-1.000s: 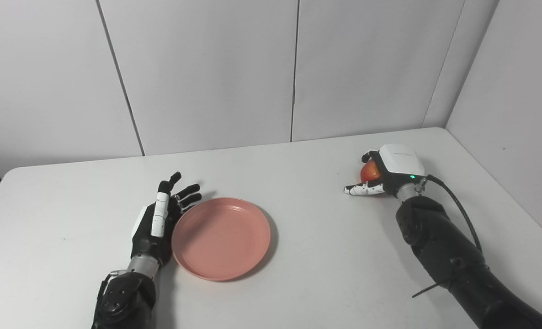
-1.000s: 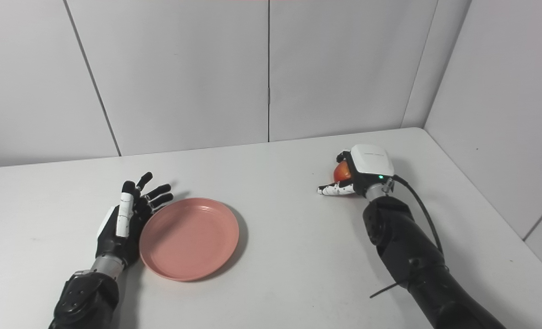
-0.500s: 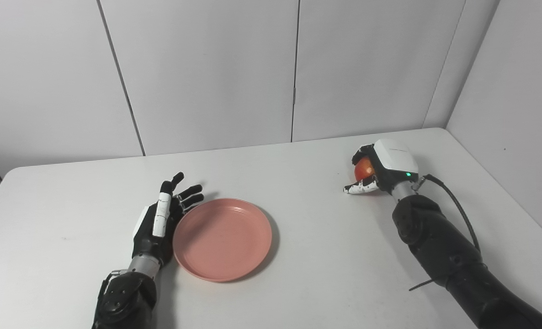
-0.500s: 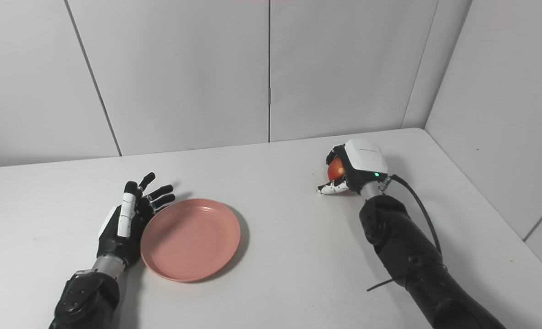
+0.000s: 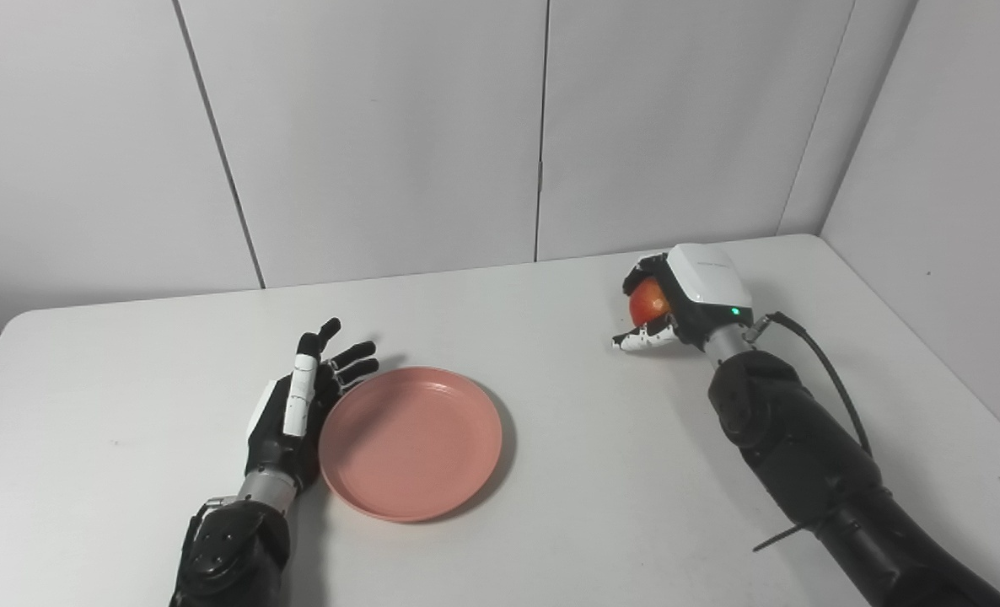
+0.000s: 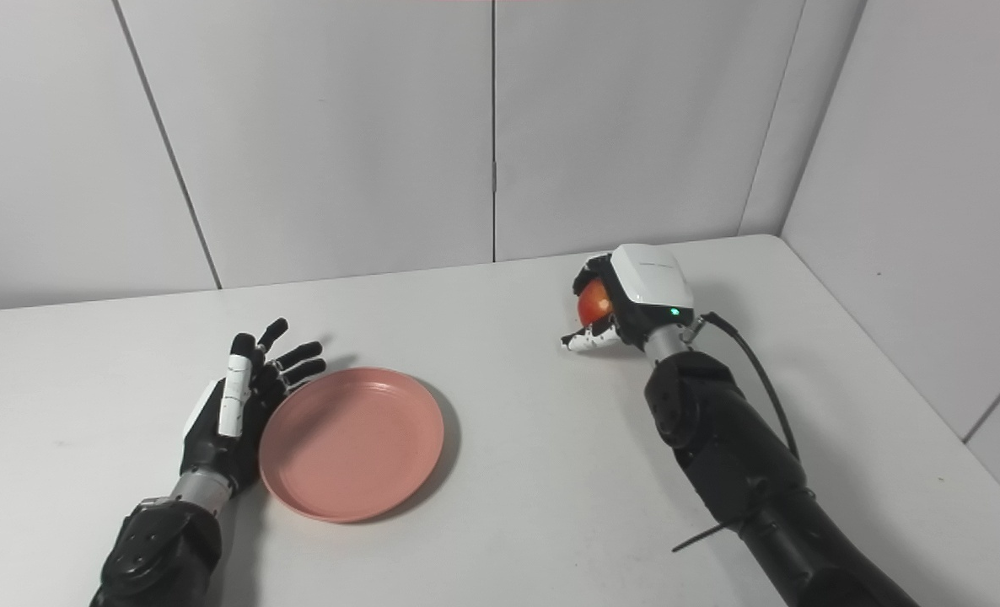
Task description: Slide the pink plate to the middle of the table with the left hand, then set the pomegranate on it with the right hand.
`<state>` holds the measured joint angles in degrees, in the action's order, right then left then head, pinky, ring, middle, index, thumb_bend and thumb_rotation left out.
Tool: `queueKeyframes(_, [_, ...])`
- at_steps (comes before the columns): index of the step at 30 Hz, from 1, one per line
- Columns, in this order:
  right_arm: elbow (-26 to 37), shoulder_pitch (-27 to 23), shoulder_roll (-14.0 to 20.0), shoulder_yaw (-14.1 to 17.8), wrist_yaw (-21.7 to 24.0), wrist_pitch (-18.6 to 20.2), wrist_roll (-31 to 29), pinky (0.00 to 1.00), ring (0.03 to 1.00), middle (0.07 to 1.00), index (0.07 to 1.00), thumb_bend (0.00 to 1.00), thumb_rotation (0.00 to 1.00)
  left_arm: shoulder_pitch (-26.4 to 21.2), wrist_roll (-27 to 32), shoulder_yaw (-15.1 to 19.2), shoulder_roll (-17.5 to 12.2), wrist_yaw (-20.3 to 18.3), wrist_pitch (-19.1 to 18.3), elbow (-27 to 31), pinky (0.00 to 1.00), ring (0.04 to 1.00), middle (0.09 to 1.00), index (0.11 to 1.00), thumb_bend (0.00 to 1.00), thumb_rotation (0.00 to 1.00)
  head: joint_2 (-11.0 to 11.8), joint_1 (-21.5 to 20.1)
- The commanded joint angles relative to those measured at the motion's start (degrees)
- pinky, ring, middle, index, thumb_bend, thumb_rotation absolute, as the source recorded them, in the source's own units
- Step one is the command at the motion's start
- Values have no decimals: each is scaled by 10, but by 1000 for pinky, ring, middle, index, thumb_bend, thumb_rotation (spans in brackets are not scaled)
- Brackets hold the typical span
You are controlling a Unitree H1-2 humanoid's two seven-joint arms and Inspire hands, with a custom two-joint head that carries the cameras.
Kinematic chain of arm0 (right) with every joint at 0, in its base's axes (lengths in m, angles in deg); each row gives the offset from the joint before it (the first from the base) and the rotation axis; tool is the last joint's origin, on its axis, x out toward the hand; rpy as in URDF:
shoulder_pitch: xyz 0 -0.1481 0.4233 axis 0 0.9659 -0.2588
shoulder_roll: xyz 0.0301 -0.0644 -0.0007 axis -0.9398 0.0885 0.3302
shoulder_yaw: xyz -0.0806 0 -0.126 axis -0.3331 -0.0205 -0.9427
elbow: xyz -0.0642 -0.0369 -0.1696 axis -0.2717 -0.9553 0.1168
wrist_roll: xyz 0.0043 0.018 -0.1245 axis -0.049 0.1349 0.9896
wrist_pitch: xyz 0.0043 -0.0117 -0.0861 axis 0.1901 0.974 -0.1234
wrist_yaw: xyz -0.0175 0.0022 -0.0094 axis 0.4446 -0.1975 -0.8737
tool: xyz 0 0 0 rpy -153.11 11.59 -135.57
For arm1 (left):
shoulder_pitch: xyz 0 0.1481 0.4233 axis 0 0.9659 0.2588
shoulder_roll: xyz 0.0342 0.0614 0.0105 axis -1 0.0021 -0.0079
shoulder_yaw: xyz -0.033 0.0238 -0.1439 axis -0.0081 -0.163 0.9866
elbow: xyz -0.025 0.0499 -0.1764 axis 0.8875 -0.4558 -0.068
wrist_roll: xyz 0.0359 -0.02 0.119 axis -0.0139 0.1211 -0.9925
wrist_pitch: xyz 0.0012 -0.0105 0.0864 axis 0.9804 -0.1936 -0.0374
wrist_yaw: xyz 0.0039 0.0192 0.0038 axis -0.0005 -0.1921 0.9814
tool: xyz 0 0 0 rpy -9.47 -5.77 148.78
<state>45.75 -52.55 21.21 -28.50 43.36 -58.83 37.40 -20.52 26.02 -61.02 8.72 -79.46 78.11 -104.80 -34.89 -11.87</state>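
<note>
A pink plate (image 5: 411, 442) lies flat on the white table (image 5: 567, 472), left of the middle. My left hand (image 5: 298, 405) is open, its fingers spread, resting against the plate's left rim. My right hand (image 5: 685, 295) is shut on a red-orange pomegranate (image 5: 648, 301) and holds it a little above the table at the far right. The hand hides only part of the fruit. In the right eye view the plate (image 6: 352, 442) and the pomegranate (image 6: 593, 302) show the same way.
Grey wall panels (image 5: 382, 135) close the table at the back and on the right. A black cable (image 5: 829, 379) runs along my right forearm. The stretch of table between plate and right hand is bare.
My right hand has lifted off the table with the pomegranate and moved left, toward the plate. The left hand and the plate have barely moved.
</note>
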Motion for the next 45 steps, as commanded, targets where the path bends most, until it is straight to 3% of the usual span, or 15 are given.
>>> queueKeyframes(1, [33,-33,0,4,-4,-8,4,330,412,458,520,524,4,-10,6,-1,5,-1,-4,7,763,776,777,937,972,923,1,1])
queueKeyframes(10, [141,-36,-33,-12,29,-10,23,271,358,462,519,520,9,-6,3,-1,10,2,-3,11,760,776,776,936,980,923,-1,7])
queueKeyframes(18, [201,-34,-58,-16,73,-5,33,317,377,485,494,524,8,-2,-1,-2,15,8,-6,16,740,766,772,931,977,932,-6,27])
queueKeyframes(20, [210,-35,-63,-18,77,-9,36,337,382,484,494,525,7,-2,-3,-2,16,9,-5,15,734,764,773,931,982,935,-7,33])
queueKeyframes(26, [232,-33,-85,-23,92,-11,34,249,333,482,493,526,7,-2,-3,-5,19,9,-2,14,734,766,778,923,960,934,-8,46])
queueKeyframes(37, [247,-22,-121,-45,101,-21,35,228,315,479,493,527,6,-3,-3,-7,20,13,-6,18,741,768,783,934,957,940,-13,61])
queueKeyframes(45, [254,-9,-130,-72,129,-21,40,259,354,485,493,527,5,-4,-9,-12,22,17,-1,12,730,763,779,937,947,954,-12,63])
